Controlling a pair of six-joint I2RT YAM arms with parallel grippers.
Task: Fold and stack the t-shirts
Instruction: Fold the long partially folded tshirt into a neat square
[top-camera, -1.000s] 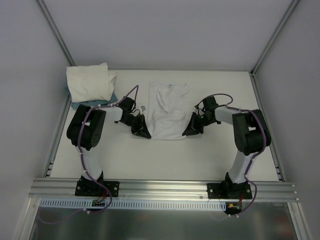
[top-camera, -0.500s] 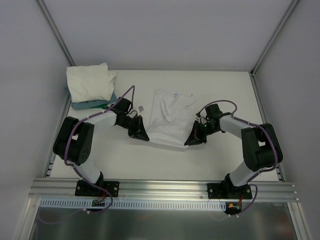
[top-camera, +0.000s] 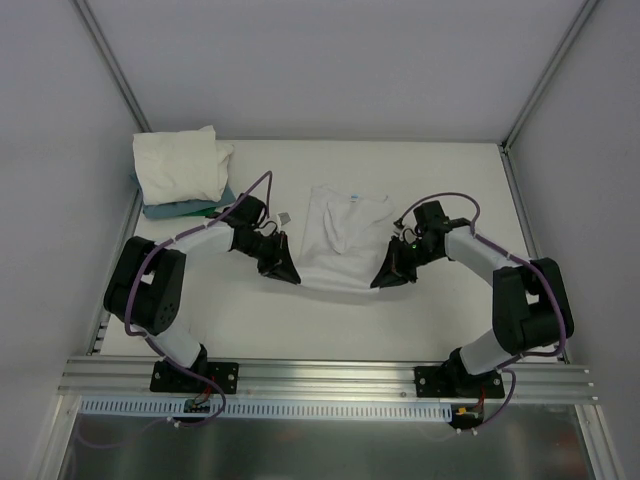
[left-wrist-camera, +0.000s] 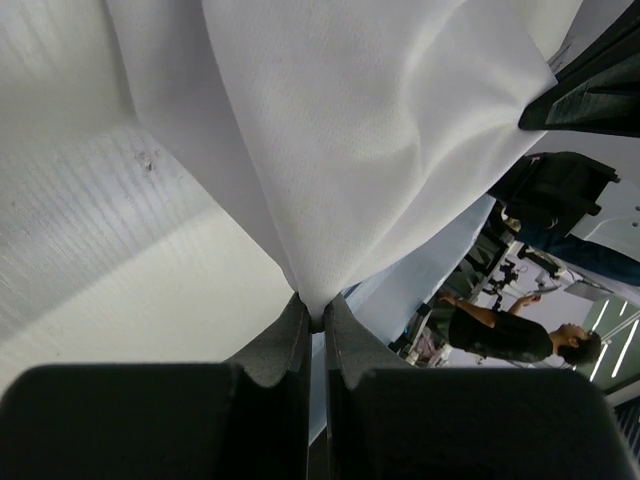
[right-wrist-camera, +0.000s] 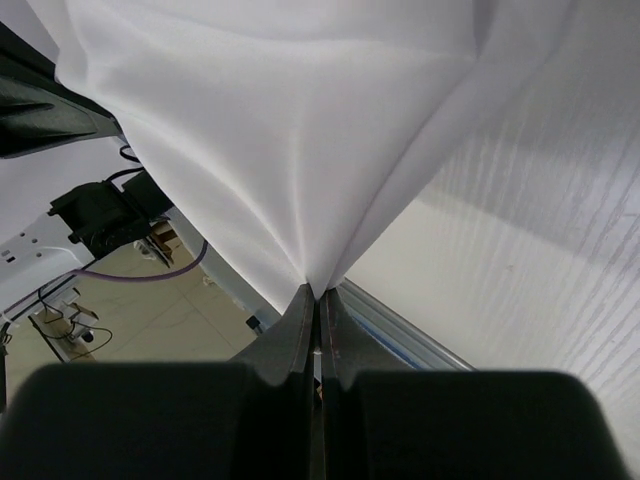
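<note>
1. At the middle of the white table, between the two arms, one white t-shirt lies with its collar toward the far edge. It is already narrowed to a rough rectangle.
2. The left gripper is pinched tight on the near-left corner of the hem. Its wrist view shows the fingers closed, with cloth fanning out from between their tips.
3. The right gripper is clamped the same way on the near-right corner. Its fingers are pressed together on a thin peak of fabric.
4. Both corners are raised off the table, so the near hem sags between the grippers while the collar end rests flat.
5. The step in hand looks like the lengthwise fold, bringing hem toward collar.
6. The next move probably calls for both arms to carry the hem forward together, level and evenly spaced, then lower it near the collar before letting go.
7. A stack of folded t-shirts waits at the far-left corner, on a teal-blue item, well apart from the shirt being worked.
</note>
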